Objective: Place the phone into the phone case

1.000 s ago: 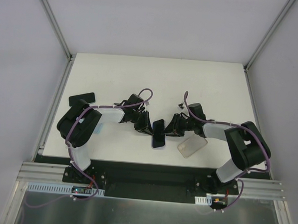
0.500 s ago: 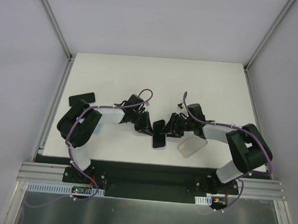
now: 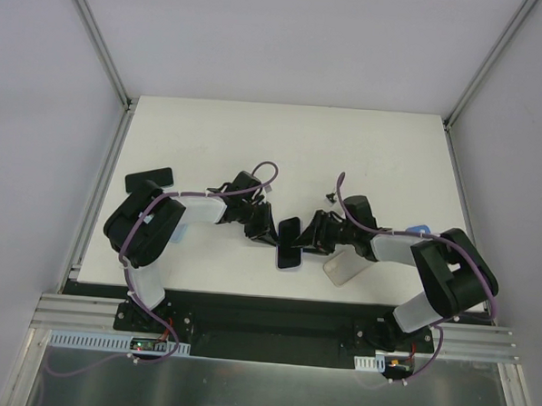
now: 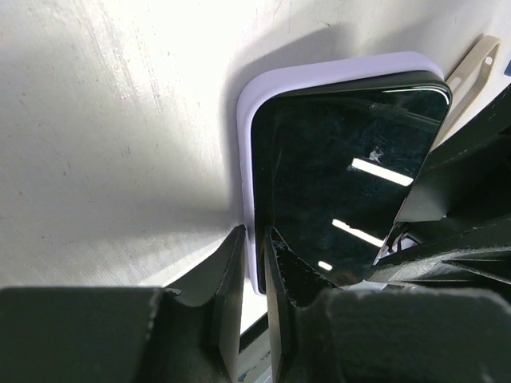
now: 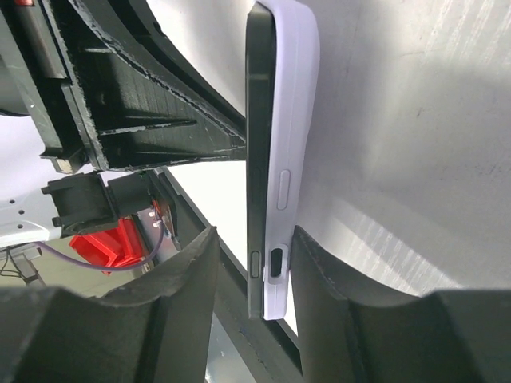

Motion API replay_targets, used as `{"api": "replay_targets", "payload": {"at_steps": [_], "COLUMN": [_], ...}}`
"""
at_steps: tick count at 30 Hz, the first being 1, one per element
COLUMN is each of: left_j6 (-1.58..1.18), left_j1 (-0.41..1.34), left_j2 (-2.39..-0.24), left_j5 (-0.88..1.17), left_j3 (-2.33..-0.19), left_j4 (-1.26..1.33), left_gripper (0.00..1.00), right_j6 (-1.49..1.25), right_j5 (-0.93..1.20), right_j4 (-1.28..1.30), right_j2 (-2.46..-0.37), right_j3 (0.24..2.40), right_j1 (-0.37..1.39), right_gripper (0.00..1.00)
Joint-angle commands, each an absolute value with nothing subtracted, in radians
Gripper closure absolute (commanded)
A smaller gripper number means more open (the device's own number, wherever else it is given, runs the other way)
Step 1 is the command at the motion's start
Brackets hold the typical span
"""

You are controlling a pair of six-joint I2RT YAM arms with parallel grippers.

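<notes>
Two narrow-set grippers, left gripper [image 3: 262,228] and right gripper [image 3: 313,236], flank the phone [image 3: 289,243]; clear case [image 3: 342,267] nearby.

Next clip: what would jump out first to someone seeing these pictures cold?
Both arms meet at mid-table over a dark phone sitting in a lilac case. The left hand pinches one long edge of it, the right hand straddles the other. A clear case lies flat to the right.
</notes>
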State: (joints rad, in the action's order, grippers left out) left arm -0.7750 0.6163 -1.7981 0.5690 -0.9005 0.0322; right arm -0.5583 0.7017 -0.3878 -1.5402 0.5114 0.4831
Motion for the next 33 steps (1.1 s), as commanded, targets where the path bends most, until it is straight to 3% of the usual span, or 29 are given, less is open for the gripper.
{"api": "replay_targets", "payload": {"at_steps": [1,6,11,17,20,21,22,25,30,33], "left_j6": [-0.776,-0.778,-0.784,-0.79,-0.79,-0.788,-0.788,-0.788,-0.792,-0.788], "left_j1": [0.634,0.632,0.632,0.632,0.632,0.632,0.632,0.632,0.632,0.632], "left_j2": [-1.806,-1.795,-1.792,-1.786,-1.789,-1.789,-1.789,-1.792,-1.792,-1.787], "left_j5": [0.571,0.574,0.578,0.586,0.586,0.586,0.586,0.584,0.583,0.586], "left_j3": [-0.873,-0.868,-0.865,-0.873,-0.877,-0.876,-0.877,-0.876,-0.876,-0.876], "left_j4": [-0.003,-0.003,-0.003,-0.003,-0.002,-0.003,-0.002,-0.003,-0.003,-0.003], "left_gripper": [0.86,0.85,0.82,0.78,0.78,0.78,0.78,0.78,0.78,0.78], "right_j6": [-0.607,-0.679,-0.689,-0.582,-0.568,-0.566,-0.561,-0.558,-0.561,-0.551], "right_j5": [0.775,0.795,0.775,0.697,0.675,0.67,0.663,0.666,0.663,0.647], "right_j4": [-0.543,-0.669,-0.69,-0.468,-0.411,-0.399,-0.372,-0.359,-0.345,-0.319], "right_j2": [-1.502,-1.542,-1.56,-1.529,-1.516,-1.514,-1.514,-1.522,-1.542,-1.545], "right_j3": [0.494,0.469,0.457,0.5,0.522,0.534,0.54,0.549,0.551,0.555], "right_j1": [0.491,0.491,0.491,0.505,0.508,0.511,0.511,0.517,0.528,0.529], "right_gripper": [0.59,0.64,0.86,0.96,0.89,0.84,0.71,0.61,0.62,0.76]}}
